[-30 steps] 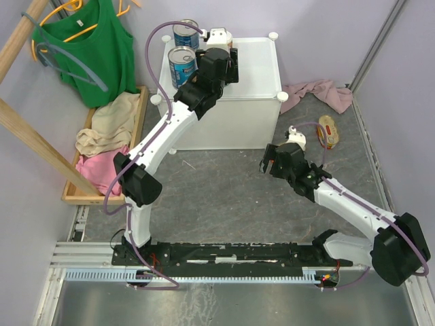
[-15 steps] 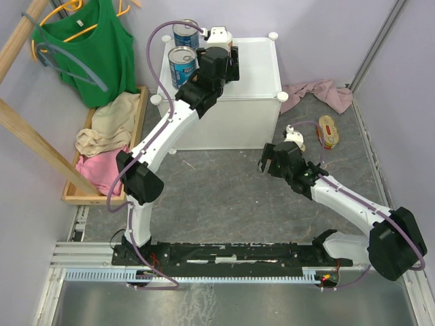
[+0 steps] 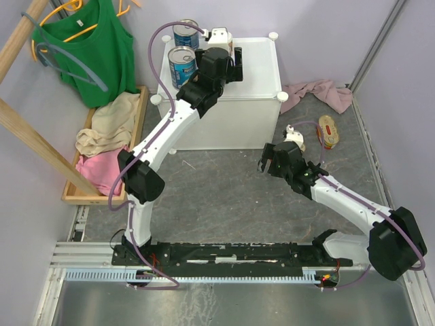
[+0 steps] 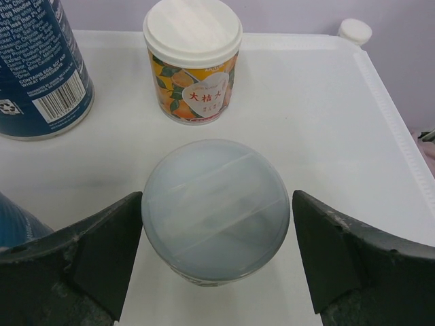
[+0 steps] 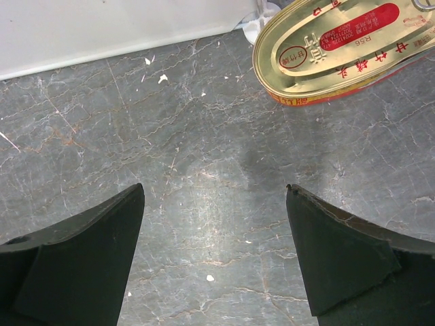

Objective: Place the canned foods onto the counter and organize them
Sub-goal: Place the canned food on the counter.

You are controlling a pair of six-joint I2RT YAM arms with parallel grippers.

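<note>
Left pincer (image 4: pixel 216 197) straddles can (image 4: pixel 216 214), perhaps touching.

- Top external: high above and behind the arm bases (image 3: pixel 231 255), looking forward and down, wide over the white cube-shaped plastic cabinet (image 3: pixel 258 64) and grey marbled floor (image 3: pixel 217 190).
- Left wrist: close, steeply down on that cabinet's top, shared with the top view.
- Right wrist: close over the floor and a flat oval gold tin with red label (image 5: pixel 340 41), likewise shared.
</note>
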